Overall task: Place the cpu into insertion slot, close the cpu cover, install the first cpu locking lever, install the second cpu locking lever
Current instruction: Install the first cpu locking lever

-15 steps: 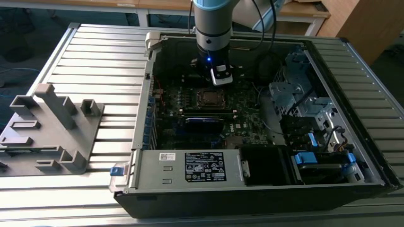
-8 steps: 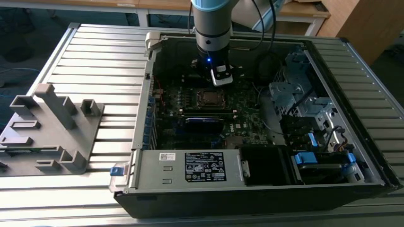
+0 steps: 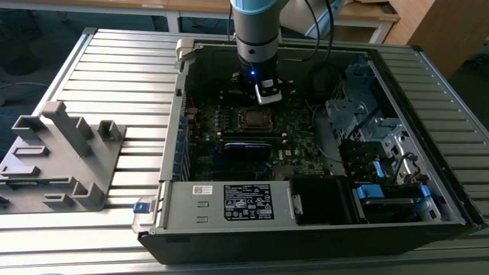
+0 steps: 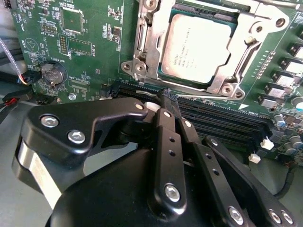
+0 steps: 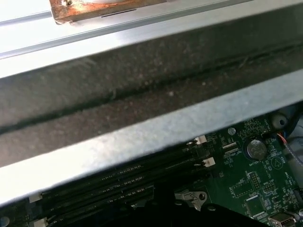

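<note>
Cpu [image 4: 196,45] near gripper [image 4: 166,98] (under cpu cover [image 4: 147,40])

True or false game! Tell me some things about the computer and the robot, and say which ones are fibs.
1. The gripper holds the cpu. False: the cpu lies on the green board, and the gripper is shut beside it.
2. The silver cover lies flat around the cpu. True.
3. A round battery sits on the board. True.
4. The case lies on a wooden floor. False: it lies on a ribbed metal table.
</note>
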You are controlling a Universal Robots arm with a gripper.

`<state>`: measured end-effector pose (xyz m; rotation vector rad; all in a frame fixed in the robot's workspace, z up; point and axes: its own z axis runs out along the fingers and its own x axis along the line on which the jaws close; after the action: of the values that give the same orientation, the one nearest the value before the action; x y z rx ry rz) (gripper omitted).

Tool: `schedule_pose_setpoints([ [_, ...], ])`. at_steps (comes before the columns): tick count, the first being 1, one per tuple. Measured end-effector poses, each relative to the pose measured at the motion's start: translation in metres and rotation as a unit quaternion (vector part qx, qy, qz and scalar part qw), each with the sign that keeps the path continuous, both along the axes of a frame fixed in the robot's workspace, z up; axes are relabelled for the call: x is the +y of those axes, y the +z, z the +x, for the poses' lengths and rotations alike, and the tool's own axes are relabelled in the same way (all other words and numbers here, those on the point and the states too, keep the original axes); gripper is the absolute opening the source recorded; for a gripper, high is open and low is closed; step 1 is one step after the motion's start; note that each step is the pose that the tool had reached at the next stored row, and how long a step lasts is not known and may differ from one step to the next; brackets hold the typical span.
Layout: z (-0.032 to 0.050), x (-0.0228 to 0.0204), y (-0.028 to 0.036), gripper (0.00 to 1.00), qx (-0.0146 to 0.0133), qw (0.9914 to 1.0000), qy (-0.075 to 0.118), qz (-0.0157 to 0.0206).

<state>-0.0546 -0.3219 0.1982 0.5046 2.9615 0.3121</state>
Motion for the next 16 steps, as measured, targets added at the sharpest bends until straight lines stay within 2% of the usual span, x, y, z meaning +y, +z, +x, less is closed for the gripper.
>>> schedule_pose_setpoints([
  [16, -0.0025, 0.0007, -0.0003, 0.11, 0.0, 1.0, -0.001, 0.0009],
])
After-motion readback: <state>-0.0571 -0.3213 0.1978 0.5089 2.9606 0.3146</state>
